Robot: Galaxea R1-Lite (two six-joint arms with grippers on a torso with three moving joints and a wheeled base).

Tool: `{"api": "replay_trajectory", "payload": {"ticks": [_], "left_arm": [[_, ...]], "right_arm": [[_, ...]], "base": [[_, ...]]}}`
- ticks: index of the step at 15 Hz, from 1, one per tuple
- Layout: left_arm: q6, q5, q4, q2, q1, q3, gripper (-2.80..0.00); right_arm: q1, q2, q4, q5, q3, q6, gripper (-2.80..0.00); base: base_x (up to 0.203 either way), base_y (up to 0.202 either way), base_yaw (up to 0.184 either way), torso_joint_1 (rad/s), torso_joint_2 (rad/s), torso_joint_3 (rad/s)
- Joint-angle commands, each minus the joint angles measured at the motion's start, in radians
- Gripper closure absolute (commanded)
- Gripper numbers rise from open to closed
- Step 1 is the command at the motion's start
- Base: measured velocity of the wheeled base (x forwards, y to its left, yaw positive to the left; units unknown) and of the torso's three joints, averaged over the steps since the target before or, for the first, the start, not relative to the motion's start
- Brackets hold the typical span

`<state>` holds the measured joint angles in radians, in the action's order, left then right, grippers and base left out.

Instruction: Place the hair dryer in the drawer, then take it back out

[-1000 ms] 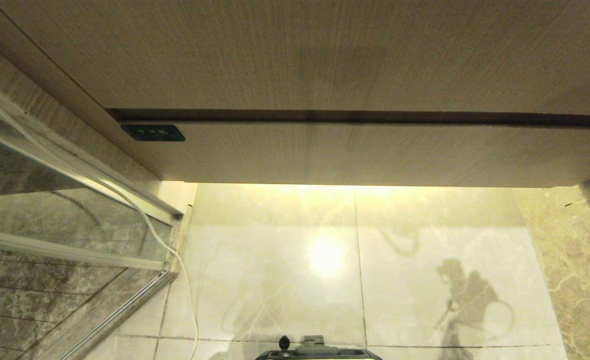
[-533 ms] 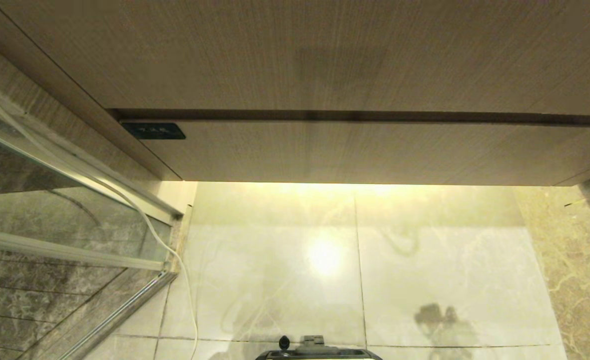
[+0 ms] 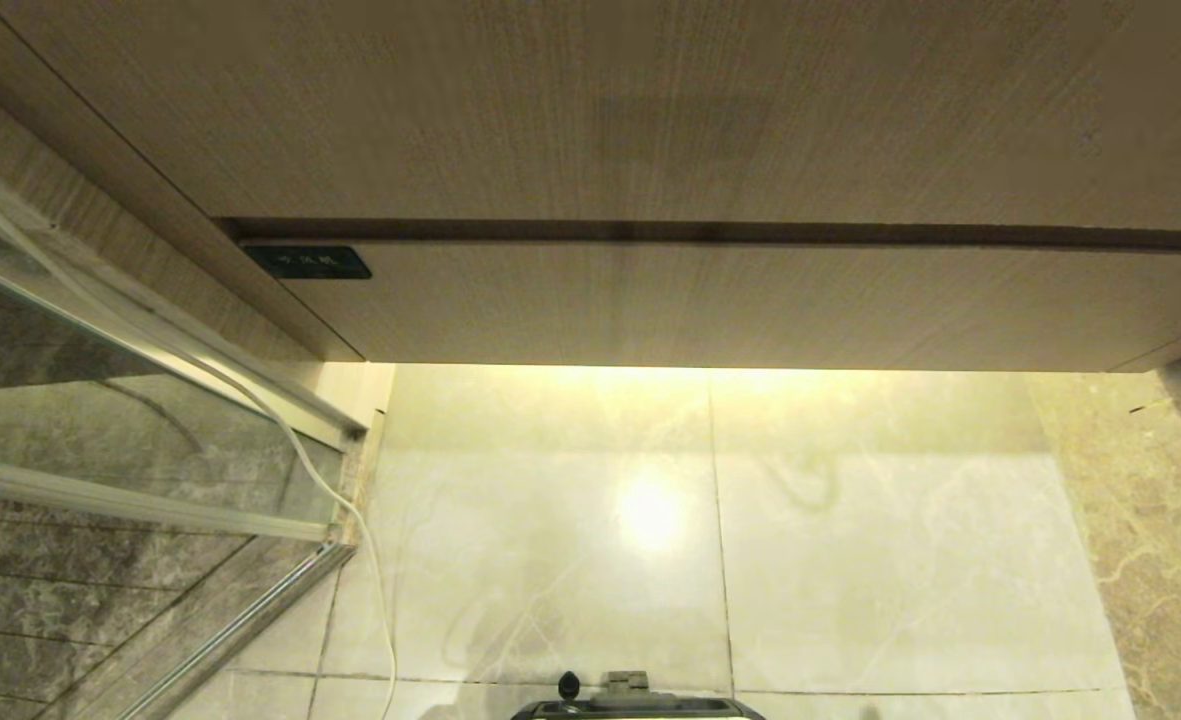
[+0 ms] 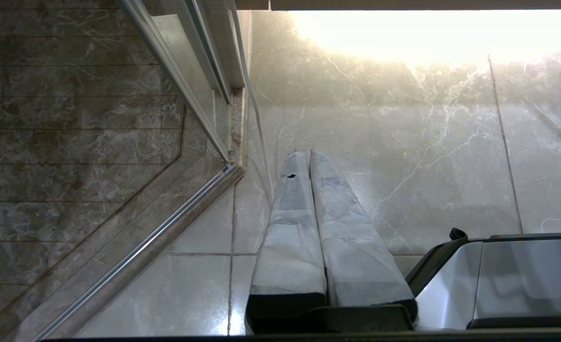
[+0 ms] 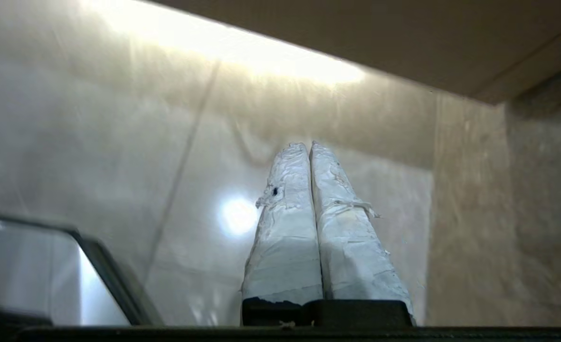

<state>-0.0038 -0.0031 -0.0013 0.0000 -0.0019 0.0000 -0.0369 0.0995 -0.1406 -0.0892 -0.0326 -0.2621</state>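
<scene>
Below the closed drawer, both tools, left tool and right tool, were pinched shut on nothing, hair dryer nowhere visible, so no clue how it'd handle.

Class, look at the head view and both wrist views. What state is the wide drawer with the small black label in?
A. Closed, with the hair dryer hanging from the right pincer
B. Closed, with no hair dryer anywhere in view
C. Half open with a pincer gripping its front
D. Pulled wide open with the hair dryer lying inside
B: the drawer front sits flush under the panel above, and both the left pincer and right pincer are shut and empty.
</scene>
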Motion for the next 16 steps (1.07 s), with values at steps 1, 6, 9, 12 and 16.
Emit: {"api": "replay_trajectory", "payload": {"ticks": [1,6,9,12,16], "left_arm": [[-0.001,0.0,0.0,0.0,0.0,0.0,0.0],[-0.001,0.0,0.0,0.0,0.0,0.0,0.0],[-0.001,0.0,0.0,0.0,-0.001,0.001,0.0],[-0.001,0.0,0.0,0.0,-0.001,0.0,0.0],[-0.001,0.0,0.0,0.0,0.0,0.0,0.0]], "right_arm": [[0.098,-0.104,-0.04,0.08,0.071,0.013,0.0],[0.184,-0.138,-0.018,0.058,0.072,0.037,0.0],[0.184,-0.139,-0.024,0.056,0.073,0.071,0.0],[0.184,-0.139,-0.013,0.053,0.073,0.122,0.0],[0.183,-0.139,0.029,0.066,0.073,0.204,0.0]], "base": [[0.0,0.0,0.0,0.0,0.0,0.0],[0.0,0.0,0.0,0.0,0.0,0.0],[0.0,0.0,0.0,0.0,0.0,0.0],[0.0,0.0,0.0,0.0,0.0,0.0],[0.0,0.0,0.0,0.0,0.0,0.0]]}}
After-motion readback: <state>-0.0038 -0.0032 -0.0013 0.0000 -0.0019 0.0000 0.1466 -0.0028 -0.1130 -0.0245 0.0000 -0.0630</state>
